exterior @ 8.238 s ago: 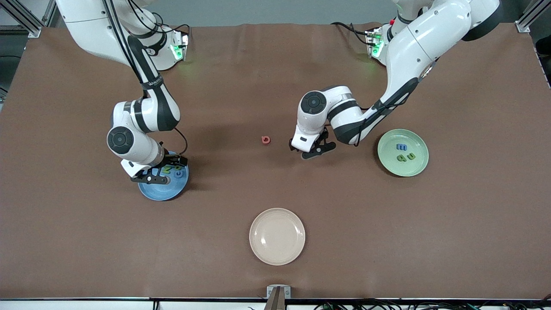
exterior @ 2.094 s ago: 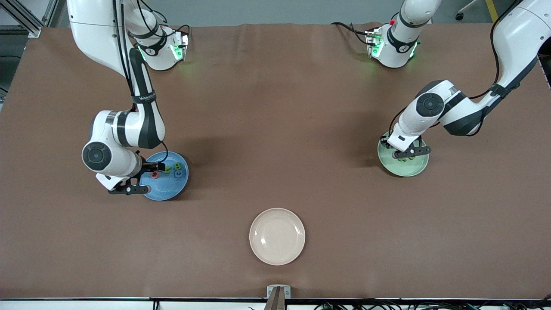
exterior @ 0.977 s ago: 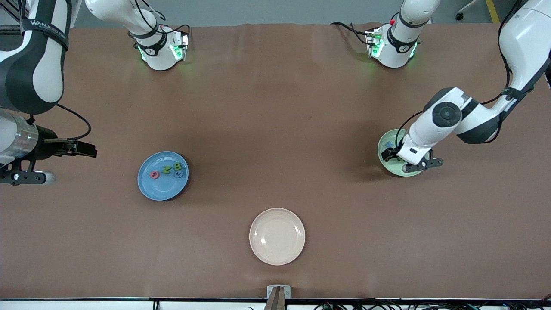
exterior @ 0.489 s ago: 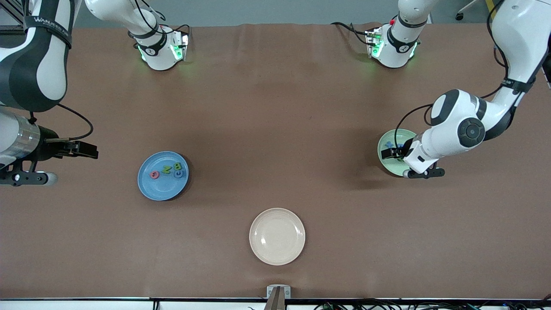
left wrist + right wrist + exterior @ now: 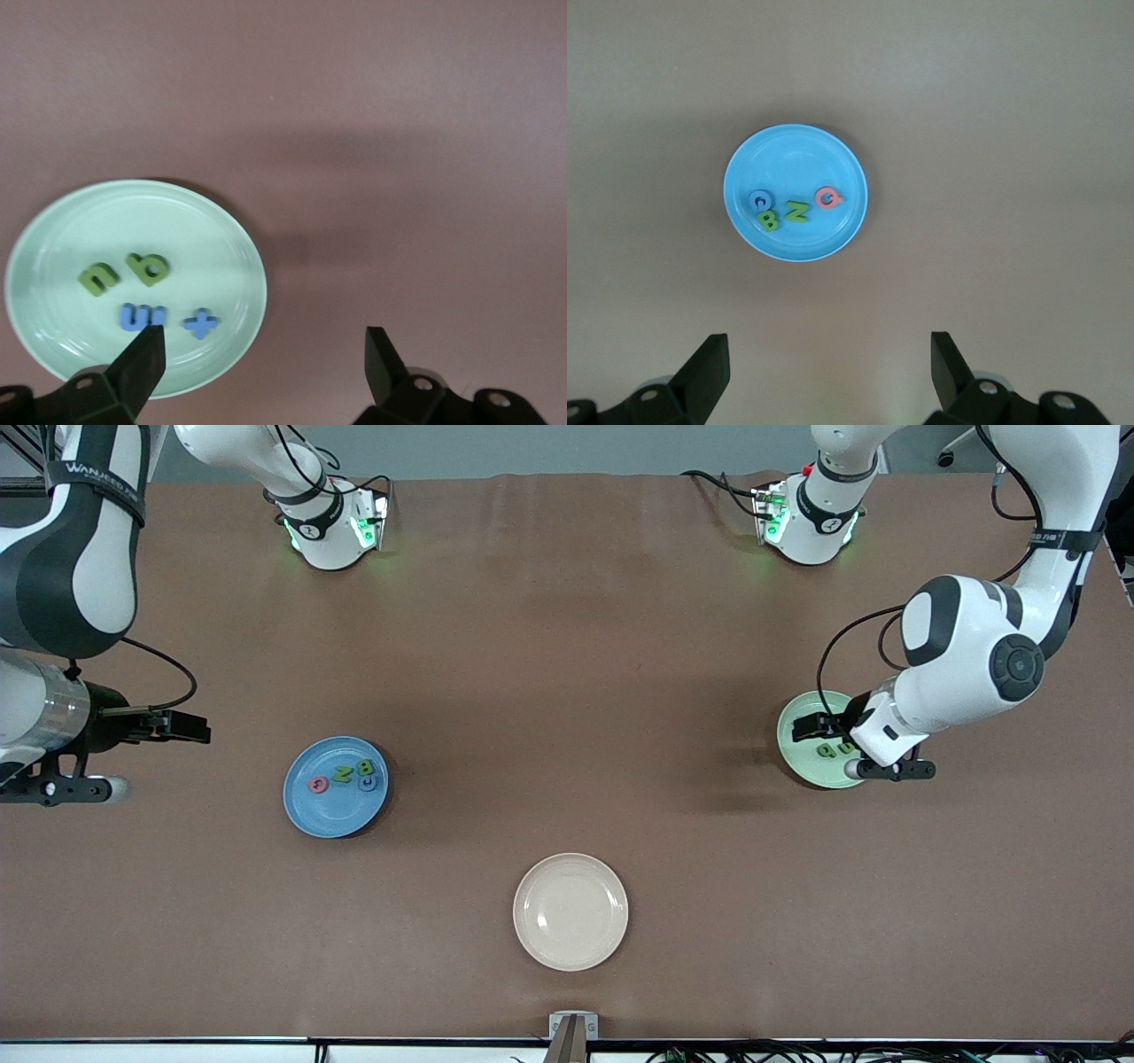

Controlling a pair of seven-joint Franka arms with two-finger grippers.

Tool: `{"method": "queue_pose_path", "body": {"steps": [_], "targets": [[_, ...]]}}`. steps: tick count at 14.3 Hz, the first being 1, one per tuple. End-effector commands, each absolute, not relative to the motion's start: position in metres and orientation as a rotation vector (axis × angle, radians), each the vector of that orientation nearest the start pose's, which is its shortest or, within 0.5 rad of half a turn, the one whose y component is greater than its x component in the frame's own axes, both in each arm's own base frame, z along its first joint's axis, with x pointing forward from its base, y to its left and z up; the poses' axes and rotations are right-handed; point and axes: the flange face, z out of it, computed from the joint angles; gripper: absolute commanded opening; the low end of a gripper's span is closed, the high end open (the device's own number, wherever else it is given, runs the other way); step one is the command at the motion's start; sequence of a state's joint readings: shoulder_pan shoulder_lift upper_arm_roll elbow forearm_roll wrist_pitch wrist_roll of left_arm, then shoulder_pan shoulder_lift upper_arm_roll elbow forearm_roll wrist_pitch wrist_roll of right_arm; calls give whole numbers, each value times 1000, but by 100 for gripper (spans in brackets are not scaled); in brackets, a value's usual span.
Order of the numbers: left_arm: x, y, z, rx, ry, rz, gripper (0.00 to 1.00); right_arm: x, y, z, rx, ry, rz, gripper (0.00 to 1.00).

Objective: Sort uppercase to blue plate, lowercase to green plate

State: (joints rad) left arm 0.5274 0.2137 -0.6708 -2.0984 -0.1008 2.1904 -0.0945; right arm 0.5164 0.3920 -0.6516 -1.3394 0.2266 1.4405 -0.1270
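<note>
Now left pincer (image 5: 259, 347) wide over green plate (image 5: 791, 746), right pincer (image 5: 829, 354) wide, empty.

Blue plate (image 5: 335, 815): round, raised rim, flat on table toward right arm's end. Uppercase in it, lying flat in one row, close together: red-pink Q (image 5: 318, 784), green Z (image 5: 341, 775), green B (image 5: 364, 767), blue G (image 5: 368, 782).

Green plate (image 5: 795, 755): round, pale mint, raised rim, toward left arm's end, partly hidden in front view. Lowercase in it, flat: olive u/n shape (image 5: 98, 277) beside olive q/b shape (image 5: 147, 267); blue m (image 5: 142, 316) beside blue plus sign (image 5: 202, 324).
</note>
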Motion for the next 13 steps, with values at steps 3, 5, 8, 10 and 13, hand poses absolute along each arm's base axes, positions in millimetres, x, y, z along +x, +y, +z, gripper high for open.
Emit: {"method": "queue_pose_path", "body": {"steps": [3,5,8,10,13], "targets": [[561,-35,402,-3278,-38,2,99,605,12,569,-3120,-18,288,100],[560,-21,437,-3193,-7,-55,99,590,8,578,-3102,-24,270,100],[568,-12,493,-3189,-24,-22,99,564,5,590,-3102,-19,255,100],[571,-7,530,-3192,-29,-21,99,550,4,592,-3103,-27,231,100],[570,-3,580,-3190,-42,-30,100,544,-4,595,-3103,-29,202,100]]}}
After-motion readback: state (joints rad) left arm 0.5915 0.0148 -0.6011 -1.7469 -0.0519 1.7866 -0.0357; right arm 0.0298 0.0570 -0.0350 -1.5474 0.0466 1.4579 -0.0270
